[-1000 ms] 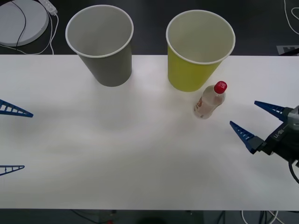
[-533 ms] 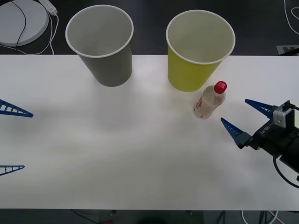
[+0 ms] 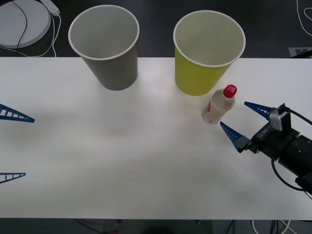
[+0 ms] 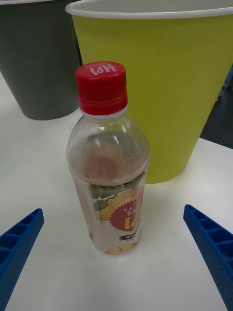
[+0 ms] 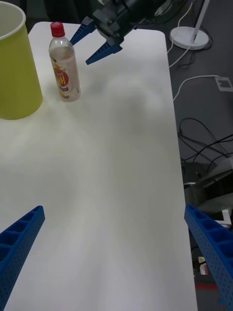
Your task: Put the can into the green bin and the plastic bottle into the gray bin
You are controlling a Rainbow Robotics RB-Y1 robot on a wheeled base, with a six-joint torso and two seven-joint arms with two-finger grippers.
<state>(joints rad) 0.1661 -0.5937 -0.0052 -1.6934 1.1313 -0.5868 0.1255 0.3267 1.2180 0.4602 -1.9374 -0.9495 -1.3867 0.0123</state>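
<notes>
Here the right gripper point(image 3: 242, 123) sits low over the table point(image 3: 146, 161) at the right, spread wide and holding nothing, aimed at the plastic bottle point(image 3: 218, 105) just left of it. The plastic bottle stands upright, red cap up, just beside the green bin point(image 3: 204, 53). Farther left stands the gray bin point(image 3: 107, 46). The left gripper point(image 3: 12, 146) waits wide at the left edge.

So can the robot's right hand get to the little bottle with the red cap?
Probably yes. The right hand is open and faces the plastic bottle, with bare table between them. The green bin stands close behind the bottle, not in the way.
</notes>
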